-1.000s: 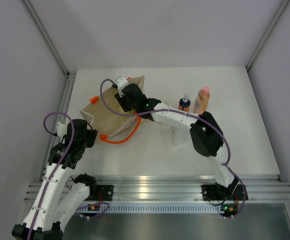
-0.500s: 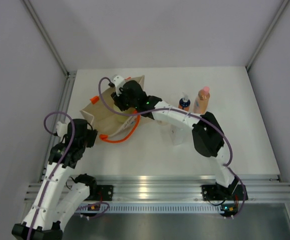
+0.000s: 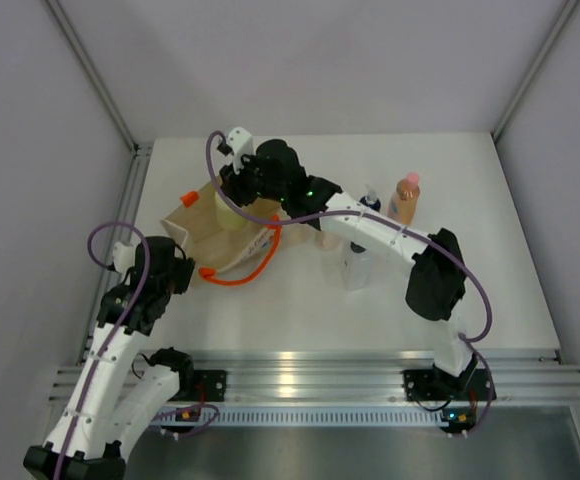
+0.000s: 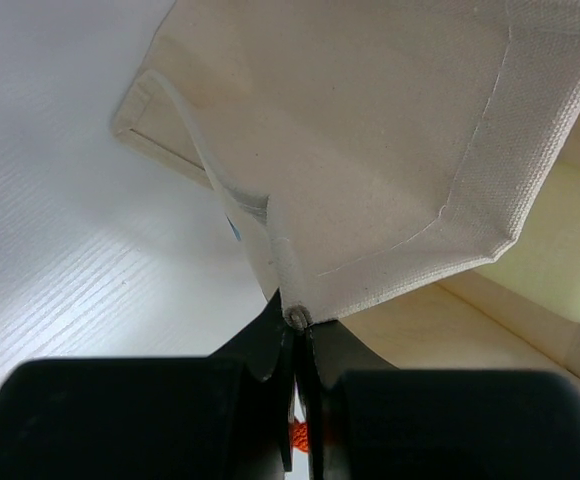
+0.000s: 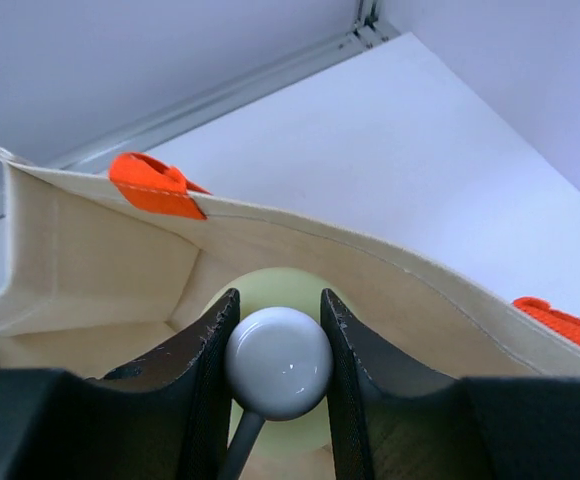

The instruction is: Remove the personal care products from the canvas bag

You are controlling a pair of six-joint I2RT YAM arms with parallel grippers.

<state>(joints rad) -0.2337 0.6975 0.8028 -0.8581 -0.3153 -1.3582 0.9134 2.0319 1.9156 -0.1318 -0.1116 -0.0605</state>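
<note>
Right claw (image 5: 278, 305) pinches the white cap (image 5: 278, 362) of the yellow-green bottle (image 5: 282, 283) at the mouth of the canvas bag (image 5: 90, 270) — left claw (image 4: 298, 325) clamps its fabric edge.

Bright, even overhead light, faint soft shadows on white table (image 3: 490, 280); glare streak along near aluminium rail (image 3: 310, 365); canvas bag (image 4: 390, 150) weave sharp, black foreground blurred in wrist views.

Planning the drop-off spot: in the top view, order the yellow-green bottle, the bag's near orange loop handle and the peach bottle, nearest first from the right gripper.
1. yellow-green bottle, held by the right gripper, at the canvas bag.
2. orange loop handle, lying at the bag's near side.
3. peach bottle, standing off to the right.
</note>
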